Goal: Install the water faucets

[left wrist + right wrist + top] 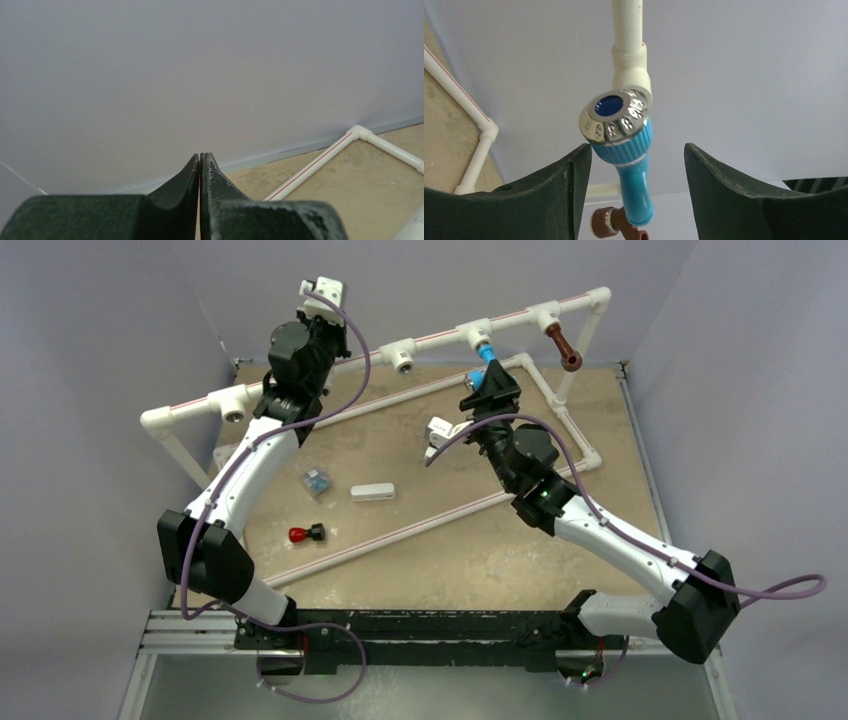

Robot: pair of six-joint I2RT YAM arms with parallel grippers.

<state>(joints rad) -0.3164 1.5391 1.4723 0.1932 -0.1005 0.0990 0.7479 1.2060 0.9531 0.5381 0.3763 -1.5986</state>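
At the far rail of the white pipe frame (440, 335): right gripper (636, 148), fingers (549, 195) spread wide either side of the blue faucet (634, 165). Clear gap to one finger. Other fingertip very near the silvery cap, contact impossible to judge from the wrist view. No clamp on anything.

Blue faucet tilted, silvery-capped end up against a white tee fitting (630, 65), blue body slanting down between the fingers. Blue disc in the middle of the cap, facing the wrist camera. From above, same faucet just below the second tee from the right on the far rail, gripper directly under it.

Brown faucet (565, 348) one tee further right, hanging down and outward from that fitting, rounded end lowest. Well apart from both grippers. Also glimpsed low in the right wrist view, behind the blue body.

Over the left half of the frame: left gripper (200, 159), raised high, aimed at the back wall. Fingers pressed together tip to tip, nothing between them. One corner of the pipe frame off to the side in its view.

On the tan table (450, 540), nearer the left arm: white rectangular block (372, 492), small clear-and-blue piece (316, 480) just beside it, red-and-black piece (306, 534) a little nearer the bases. All three apart from one another, none touched.
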